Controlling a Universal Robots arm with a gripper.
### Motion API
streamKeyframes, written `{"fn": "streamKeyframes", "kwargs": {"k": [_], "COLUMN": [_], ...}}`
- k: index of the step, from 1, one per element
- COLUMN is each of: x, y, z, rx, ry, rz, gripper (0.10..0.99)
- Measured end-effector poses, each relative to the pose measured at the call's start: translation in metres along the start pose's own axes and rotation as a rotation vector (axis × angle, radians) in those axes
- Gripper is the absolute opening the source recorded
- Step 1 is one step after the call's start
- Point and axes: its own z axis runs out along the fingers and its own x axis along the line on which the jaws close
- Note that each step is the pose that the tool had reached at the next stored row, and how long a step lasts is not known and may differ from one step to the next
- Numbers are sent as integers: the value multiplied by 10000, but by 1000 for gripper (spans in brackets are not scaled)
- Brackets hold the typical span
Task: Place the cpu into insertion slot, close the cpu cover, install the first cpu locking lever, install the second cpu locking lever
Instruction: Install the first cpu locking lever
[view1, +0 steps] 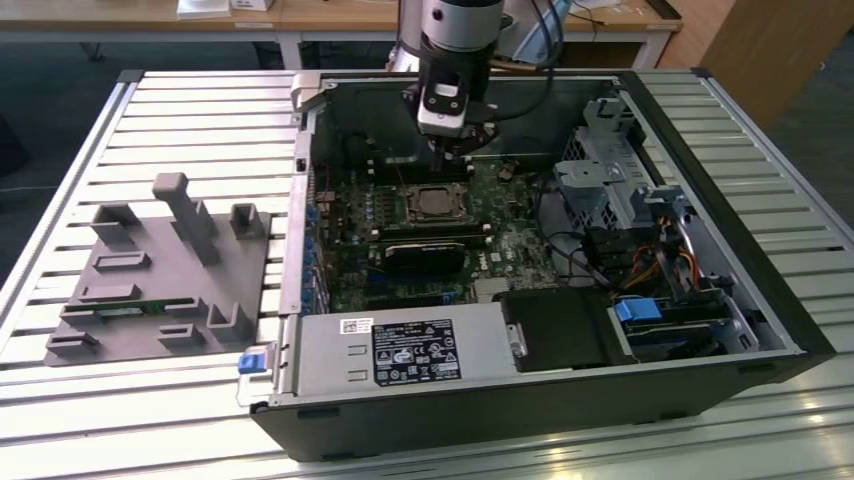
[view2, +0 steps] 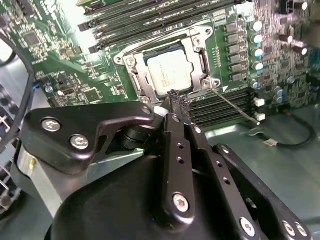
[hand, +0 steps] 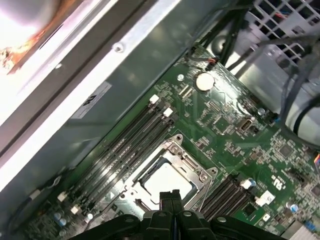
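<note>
Closed, empty end effector (view1: 455, 152) hung at cpu's (view1: 433, 203) 12 o'clock, exterior view; thin, springy locking lever (view2: 235, 104) judged best caught near its tip.

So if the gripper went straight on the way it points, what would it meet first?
Most likely the cpu cover, at its edge beside the cpu: the gripper, fingers shut, aims there in the second wrist view. Exact depth is unclear.

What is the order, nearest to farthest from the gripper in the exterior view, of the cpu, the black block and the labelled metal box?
1. cpu, right next to the gripper.
2. black block, just below the cpu in the view.
3. labelled metal box, lowest in the view.
</note>
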Motion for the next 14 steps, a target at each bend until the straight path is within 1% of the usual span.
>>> {"fn": "streamKeyframes", "kwargs": {"k": [14], "x": [0], "y": [0], "z": [0], "rx": [48], "ry": [27], "rz": [-1911], "gripper": [106]}}
